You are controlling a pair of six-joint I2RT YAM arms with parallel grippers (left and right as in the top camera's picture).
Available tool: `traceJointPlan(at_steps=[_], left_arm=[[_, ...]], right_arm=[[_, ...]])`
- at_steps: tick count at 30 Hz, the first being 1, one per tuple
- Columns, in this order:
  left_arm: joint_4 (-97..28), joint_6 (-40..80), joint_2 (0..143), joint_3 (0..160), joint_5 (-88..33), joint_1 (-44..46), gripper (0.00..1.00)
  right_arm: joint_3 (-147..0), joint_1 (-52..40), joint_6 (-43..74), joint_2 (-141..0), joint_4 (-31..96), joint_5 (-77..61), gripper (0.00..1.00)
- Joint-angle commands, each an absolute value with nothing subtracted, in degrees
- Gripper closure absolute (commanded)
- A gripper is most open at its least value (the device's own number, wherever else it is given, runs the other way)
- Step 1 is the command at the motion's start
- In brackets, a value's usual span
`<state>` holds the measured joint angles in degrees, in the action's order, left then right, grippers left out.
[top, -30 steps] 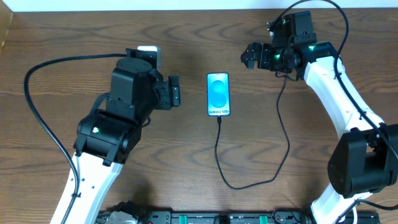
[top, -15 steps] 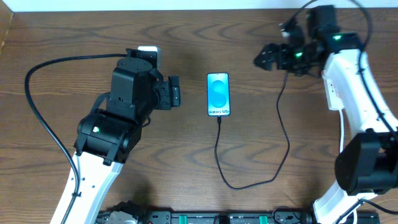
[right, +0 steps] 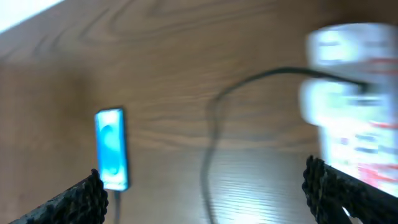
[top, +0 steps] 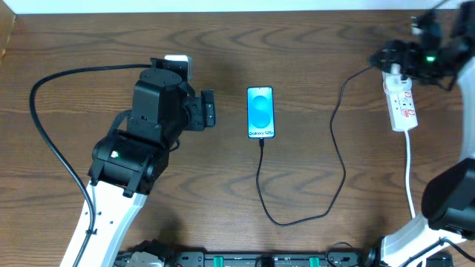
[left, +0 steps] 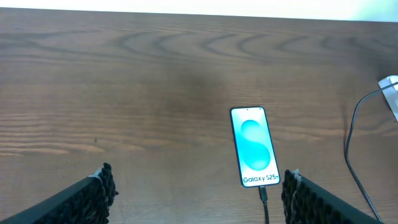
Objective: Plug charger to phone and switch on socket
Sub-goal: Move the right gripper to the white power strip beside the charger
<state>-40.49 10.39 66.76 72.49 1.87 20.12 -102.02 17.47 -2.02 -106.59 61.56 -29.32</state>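
Lying flat on the tabletop (top: 223, 44) with its blue screen up, the phone (top: 260, 113) is found near the middle. The charger (top: 339, 133) appears already seated in the phone's lower edge, where the connector is seen to meet the frame in the left wrist view. From there the black cable is looped toward the robot and led back up to the socket (top: 401, 104), which lies well to the right with its white cord trailing down. The right gripper (top: 391, 58) is being moved over the socket's far end, fingers apart with nothing between them — brought there, it is judged, for the switch to be pressed. The switch itself cannot be made out, the right wrist view being blurred. The left gripper (left: 198, 180) is held spread and empty beside the phone — clear of the cable.
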Motion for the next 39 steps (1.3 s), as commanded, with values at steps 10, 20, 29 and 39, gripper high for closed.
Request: traceJointPlan(at_steps=[10,20,29,39], left_arm=[[-40.56,9.45,66.98,72.53,2.42,19.94,0.13],[-40.56,9.45,66.98,72.53,2.42,19.94,0.13],[-40.56,9.45,66.98,72.53,2.42,19.94,0.13],[-40.56,9.45,66.98,72.55,2.42,19.94,0.13]], right_arm=[[-99.13,32.86,-12.78,-106.94,58.48,-27.83,0.01],[-86.24,32.49,-15.49,-107.11,43.24,-34.33,0.01],[-84.27,29.95,-14.83,-113.71,36.58,-36.71,0.01],[-84.38,26.85,-14.22,-119.07,33.80,-37.04,0.01]])
